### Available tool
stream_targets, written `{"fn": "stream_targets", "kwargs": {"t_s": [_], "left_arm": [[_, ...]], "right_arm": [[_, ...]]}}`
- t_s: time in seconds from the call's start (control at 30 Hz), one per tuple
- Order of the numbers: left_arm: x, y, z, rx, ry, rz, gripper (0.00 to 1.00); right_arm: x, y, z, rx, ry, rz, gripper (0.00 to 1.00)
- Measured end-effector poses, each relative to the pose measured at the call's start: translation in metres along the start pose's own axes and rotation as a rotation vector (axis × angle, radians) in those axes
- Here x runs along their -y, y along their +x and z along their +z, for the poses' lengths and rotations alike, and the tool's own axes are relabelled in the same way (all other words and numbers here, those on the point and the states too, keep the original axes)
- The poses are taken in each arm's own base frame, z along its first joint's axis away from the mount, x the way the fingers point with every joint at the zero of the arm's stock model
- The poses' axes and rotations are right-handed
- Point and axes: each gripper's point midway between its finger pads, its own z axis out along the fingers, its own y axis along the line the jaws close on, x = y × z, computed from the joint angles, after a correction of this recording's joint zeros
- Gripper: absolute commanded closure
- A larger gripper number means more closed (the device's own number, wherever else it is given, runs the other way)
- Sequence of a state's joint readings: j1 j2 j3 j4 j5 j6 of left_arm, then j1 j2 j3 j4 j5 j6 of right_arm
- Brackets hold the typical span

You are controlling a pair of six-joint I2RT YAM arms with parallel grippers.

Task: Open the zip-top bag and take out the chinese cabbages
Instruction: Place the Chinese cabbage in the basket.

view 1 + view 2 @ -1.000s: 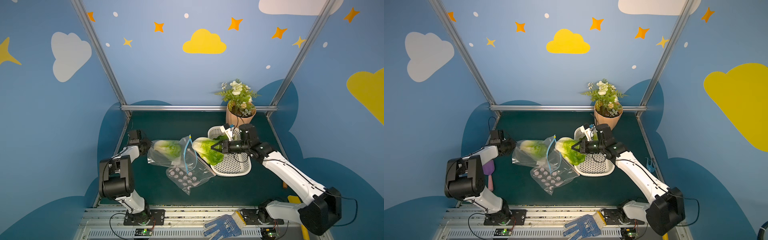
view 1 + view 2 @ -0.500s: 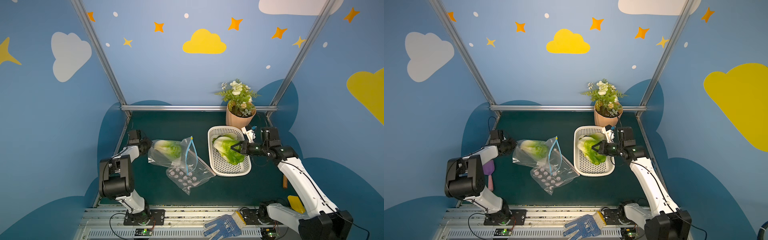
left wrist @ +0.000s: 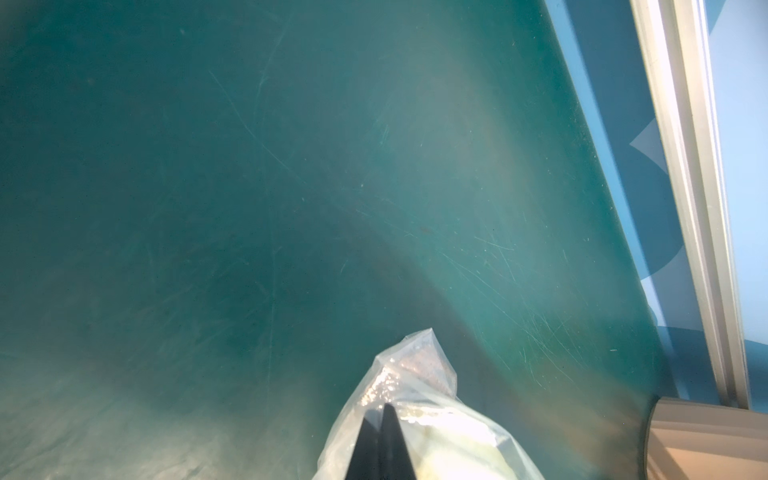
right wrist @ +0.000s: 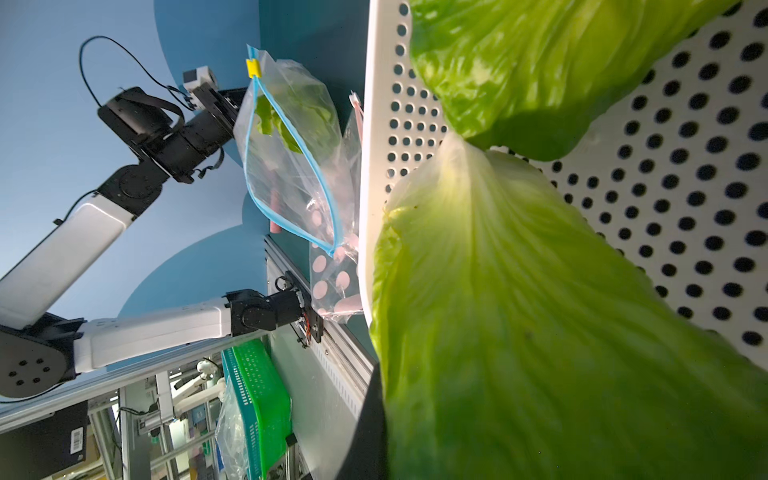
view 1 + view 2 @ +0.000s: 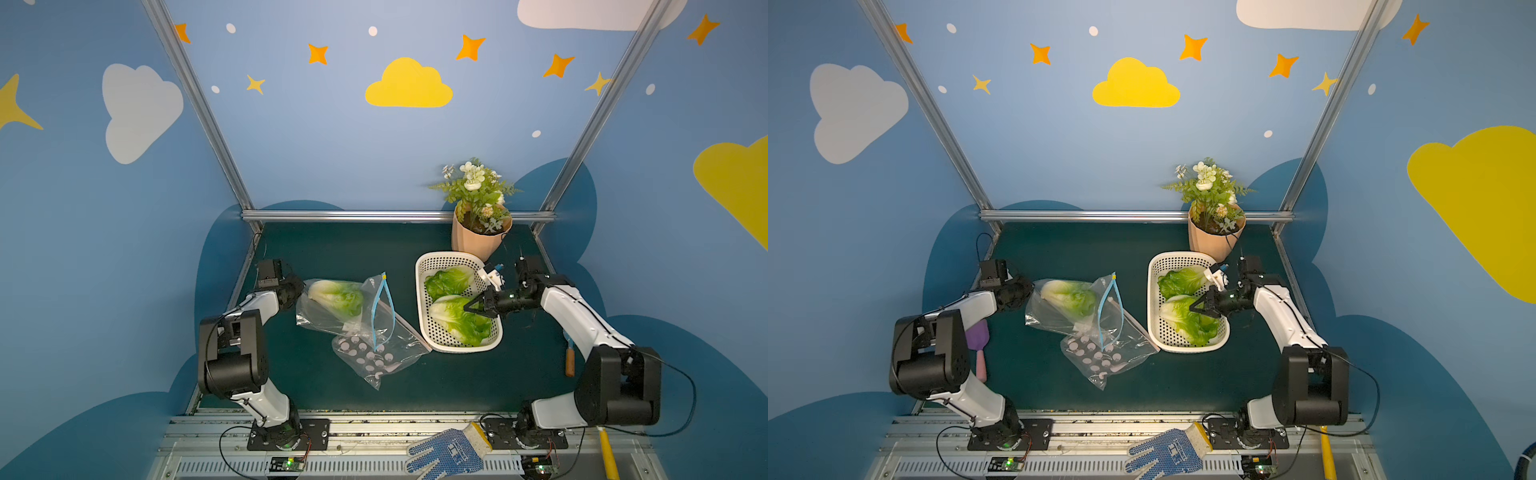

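Note:
In both top views the clear zip-top bag (image 5: 328,322) (image 5: 1059,322) lies left of centre, its blue zip (image 5: 376,316) gaping. One chinese cabbage (image 5: 336,296) (image 5: 1069,297) lies inside it. My left gripper (image 5: 301,286) (image 3: 380,409) is shut on the bag's far left corner (image 3: 415,370). Two more cabbages lie in the white perforated basket (image 5: 419,307) (image 4: 685,187): one at the back (image 5: 449,282) and one at the front (image 5: 459,324) (image 4: 540,311). My right gripper (image 5: 469,309) (image 5: 1194,309) is shut on the front one's leaves, low in the basket.
A second clear bag with pink discs (image 5: 370,357) lies under the zip-top bag's mouth. A potted white-flowered plant (image 5: 478,224) stands behind the basket. A purple spatula (image 5: 978,340) lies by the left arm, a brown-handled tool (image 5: 570,361) at the right edge, a blue glove (image 5: 446,453) in front.
My right gripper carried a cabbage from the bag's mouth rightward and lowered it into the basket beside the other one. The left gripper and bag stayed put.

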State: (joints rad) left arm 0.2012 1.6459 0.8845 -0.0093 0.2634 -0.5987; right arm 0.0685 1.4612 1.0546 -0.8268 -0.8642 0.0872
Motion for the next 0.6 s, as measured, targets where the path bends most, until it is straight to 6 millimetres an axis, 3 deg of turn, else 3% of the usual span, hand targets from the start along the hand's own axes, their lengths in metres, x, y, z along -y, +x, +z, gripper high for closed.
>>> {"fn": "stream_targets", "kwargs": {"t_s": [0.17, 0.43, 0.6], "left_arm": [[0.0, 0.0, 0.0, 0.0, 0.0, 0.0, 0.95], [-0.001, 0.001, 0.002, -0.003, -0.002, 0.0, 0.95], [0.0, 0.002, 0.002, -0.008, 0.003, -0.001, 0.95]], "right_arm": [[0.016, -0.01, 0.007, -0.014, 0.026, 0.013, 0.93], [0.031, -0.048, 0.02, 0.02, 0.024, 0.028, 0.91], [0.038, -0.071, 0.023, 0.054, 0.036, 0.026, 0.71]]}}
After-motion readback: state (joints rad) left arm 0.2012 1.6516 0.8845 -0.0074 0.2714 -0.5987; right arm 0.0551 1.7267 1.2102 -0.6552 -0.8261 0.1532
